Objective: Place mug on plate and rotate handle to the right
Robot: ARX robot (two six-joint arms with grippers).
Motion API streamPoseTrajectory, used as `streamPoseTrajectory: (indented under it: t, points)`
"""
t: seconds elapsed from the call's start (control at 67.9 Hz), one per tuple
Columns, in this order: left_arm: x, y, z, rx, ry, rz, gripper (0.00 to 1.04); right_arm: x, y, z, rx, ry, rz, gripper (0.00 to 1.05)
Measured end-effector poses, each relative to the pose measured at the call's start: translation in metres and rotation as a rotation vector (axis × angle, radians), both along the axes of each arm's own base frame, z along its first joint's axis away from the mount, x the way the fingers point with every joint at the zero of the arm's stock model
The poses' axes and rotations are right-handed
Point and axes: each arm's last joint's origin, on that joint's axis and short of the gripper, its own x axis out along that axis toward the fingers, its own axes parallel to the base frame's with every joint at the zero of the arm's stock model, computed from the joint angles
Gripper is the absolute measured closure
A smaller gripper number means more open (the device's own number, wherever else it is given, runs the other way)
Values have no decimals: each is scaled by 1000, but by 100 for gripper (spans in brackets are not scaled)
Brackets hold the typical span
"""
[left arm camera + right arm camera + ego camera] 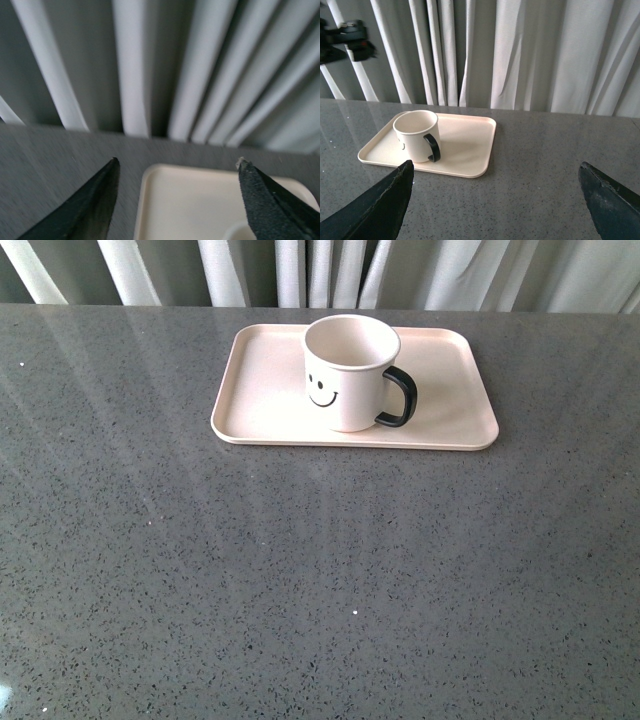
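**Obs. — mug on plate, handle to frame right**

Front view, read left to right. The grey speckled table [300, 570] fills the frame from the bottom edge up to a pale pleated curtain [300, 270] along the top. The plate [260, 390] lies flat in the upper centre, long side across the frame, its left portion bare. The mug [350, 370] stands upright on the plate, a little left of the plate's middle and fully inside the rim. Its mouth is open and nothing shows inside. The smiley face [322, 392] sits on the mug's front-left side. The handle [400, 398] sticks out to the right of the frame, turned slightly toward the camera. The plate's right portion is bare. Neither arm appears in this view.

Left wrist view: the left gripper [178, 161] has its jaws spread wide, with nothing between the dark fingers [95, 205]. It is above the table, clear of the plate [190, 200], whose far left corner shows between them. The picture is soft.

Right wrist view: the right gripper [495, 164] is also wide apart and empty — well back from the plate [470, 145]. The mug [415, 135] stands on it with the handle [434, 147] facing this camera. A dark shape [345, 40] shows in front of the curtain; I cannot tell what it is.
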Motion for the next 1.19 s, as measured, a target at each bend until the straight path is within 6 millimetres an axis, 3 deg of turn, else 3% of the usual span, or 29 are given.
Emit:
streamPoseTrajectory:
  t: [0.074, 0.162, 0.368, 0.722, 0.987, 1.193]
  points:
    - [-30, 38, 4, 30, -156, 32, 51, 0, 0, 0, 0, 0, -2, 9]
    - [-61, 68, 3, 53, -223, 53, 67, 0, 0, 0, 0, 0, -1, 9]
    - [-116, 106, -30, 107, -159, 29, 103, 0, 0, 0, 0, 0, 1, 9]
    - [-180, 141, -43, 110, -169, 33, 103, 0, 0, 0, 0, 0, 1, 9]
    - [-209, 157, -58, 110, -159, 17, 103, 0, 0, 0, 0, 0, 1, 9]
    - [-223, 161, -55, 111, -170, 34, 103, 0, 0, 0, 0, -1, 0, 9]
